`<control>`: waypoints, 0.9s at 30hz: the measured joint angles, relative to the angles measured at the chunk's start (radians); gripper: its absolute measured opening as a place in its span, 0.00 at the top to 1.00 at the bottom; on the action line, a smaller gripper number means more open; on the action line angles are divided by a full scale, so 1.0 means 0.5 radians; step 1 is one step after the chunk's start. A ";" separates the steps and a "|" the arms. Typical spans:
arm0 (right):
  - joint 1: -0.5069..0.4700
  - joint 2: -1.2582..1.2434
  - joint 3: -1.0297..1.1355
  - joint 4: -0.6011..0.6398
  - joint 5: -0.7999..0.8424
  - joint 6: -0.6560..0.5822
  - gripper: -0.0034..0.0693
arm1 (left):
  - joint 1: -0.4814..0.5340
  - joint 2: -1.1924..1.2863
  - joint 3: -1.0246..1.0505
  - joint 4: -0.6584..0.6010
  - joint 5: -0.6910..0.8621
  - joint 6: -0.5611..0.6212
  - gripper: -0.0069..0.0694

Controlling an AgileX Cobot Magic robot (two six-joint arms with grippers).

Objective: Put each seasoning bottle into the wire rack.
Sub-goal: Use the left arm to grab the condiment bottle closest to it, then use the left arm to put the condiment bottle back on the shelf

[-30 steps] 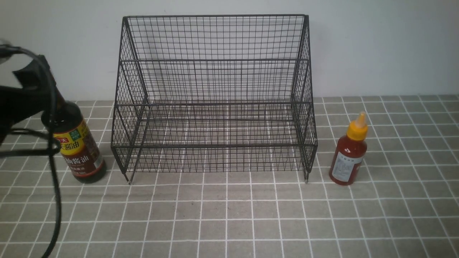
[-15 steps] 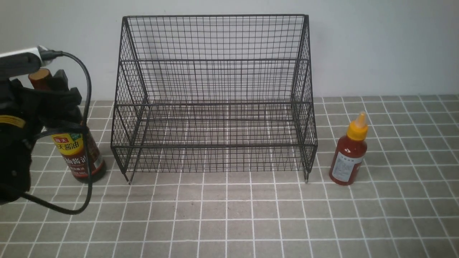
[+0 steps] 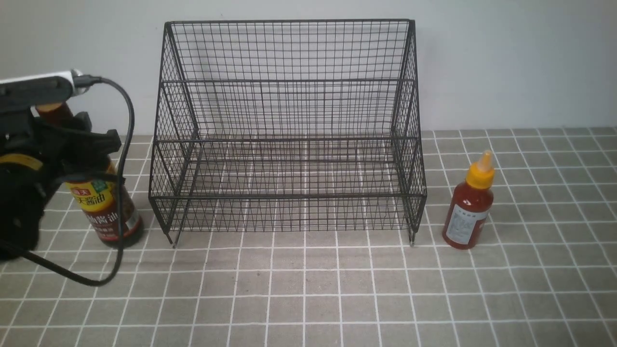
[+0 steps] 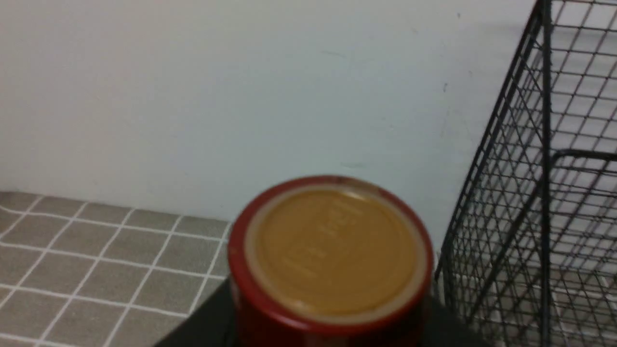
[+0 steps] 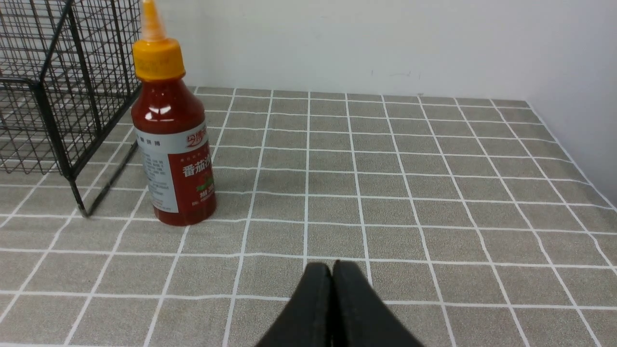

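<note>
The tall dark soy sauce bottle (image 3: 103, 207) stands left of the black wire rack (image 3: 289, 135). Its red-rimmed tan cap (image 4: 332, 250) shows large in the left wrist view. My left gripper (image 3: 72, 140) sits at the bottle's neck with the jaws closed on it. The bottle's base rests on the tiles. The small red sauce bottle (image 3: 470, 207) with the yellow nozzle stands right of the rack, and also shows in the right wrist view (image 5: 173, 144). My right gripper (image 5: 332, 265) is shut and empty, low over the tiles, nearer than the red bottle and to its right. The rack holds nothing.
A grey tiled tabletop (image 3: 308, 289) runs to a pale wall (image 3: 506, 62) close behind the rack. My left arm's black cable (image 3: 126, 193) loops in front of the soy sauce bottle. A side wall (image 5: 578, 72) bounds the table's right edge.
My left arm has swung in from the left edge and settled around the soy sauce bottle's neck. Both bottles and the rack have stayed in place.
</note>
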 joint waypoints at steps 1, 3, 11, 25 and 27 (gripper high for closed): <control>0.000 0.000 0.000 0.000 0.000 0.000 0.97 | 0.000 -0.044 -0.037 0.000 0.081 0.024 0.57; 0.000 0.000 0.000 0.000 0.000 0.000 0.97 | 0.000 -0.133 -0.107 0.014 0.233 0.064 0.57; 0.000 0.000 0.000 0.000 0.000 0.000 0.97 | -0.002 -0.461 -0.510 0.121 0.481 0.141 0.57; 0.000 0.000 0.000 0.000 0.000 0.000 0.97 | -0.406 -0.335 -0.787 0.147 0.461 0.061 0.57; 0.000 0.000 0.000 0.000 0.000 0.000 0.97 | -0.432 -0.261 -0.834 0.147 0.459 0.061 0.57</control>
